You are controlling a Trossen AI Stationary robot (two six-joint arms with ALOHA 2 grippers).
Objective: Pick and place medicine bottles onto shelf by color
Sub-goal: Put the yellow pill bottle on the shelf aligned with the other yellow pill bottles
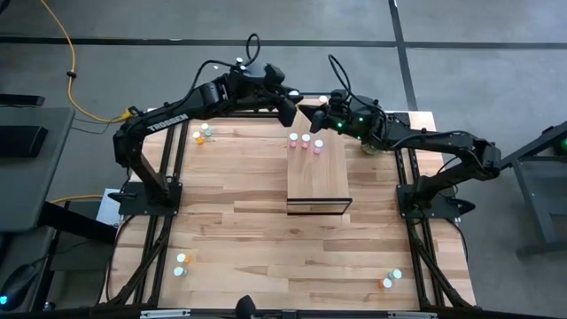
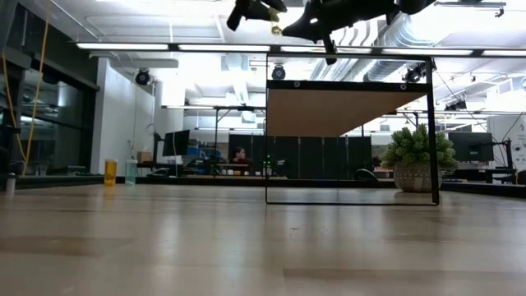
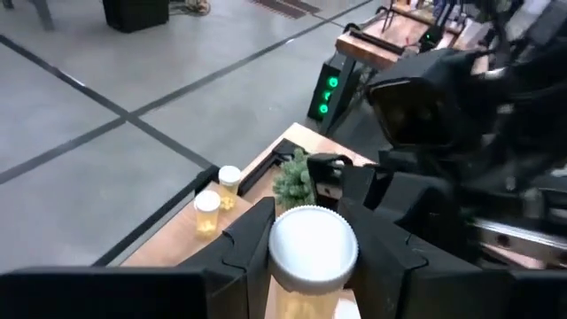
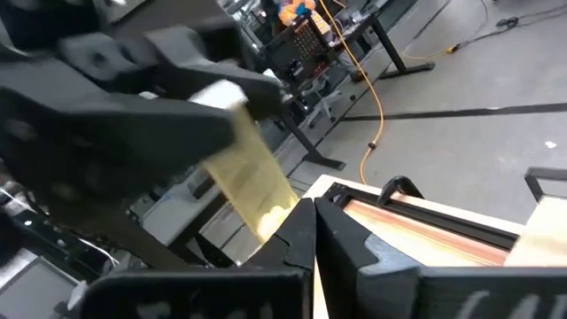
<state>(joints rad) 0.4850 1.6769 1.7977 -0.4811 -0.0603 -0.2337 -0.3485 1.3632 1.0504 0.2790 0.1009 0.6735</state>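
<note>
1. Stretching across the high view, a plank tabletop (image 1: 239, 221) is lying under two dark arms, with grey floor around it and a bright office showing beyond it in the low view.
2. Standing near the table's far middle, the shelf (image 1: 316, 177) is carrying three pink bottles (image 1: 306, 141) in a row set in from its far edge.
3. Reaching over the far edge just beside the shelf's far end, the left gripper (image 1: 289, 99) is clamping a yellow bottle (image 3: 310, 266) between its fingers (image 3: 244, 248); the white cap is facing the left wrist camera.
4. Hovering right next to it, the right gripper (image 1: 321, 108) is keeping its jaws pressed together with nothing between them, and its tips are pointing at the yellow bottle's body in the right wrist view (image 4: 252, 182).
5. Sitting on the far left of the table, a small cluster of bottles (image 1: 203, 135) is showing orange and teal.
6. Resting at the near left corner, another small cluster (image 1: 182, 264) is showing pale and orange, and a third pair (image 1: 392, 280) is sitting at the near right corner.
7. Standing by the far right of the table, a potted plant (image 2: 417, 160) is showing in the low view, just beside the shelf's frame.
</note>
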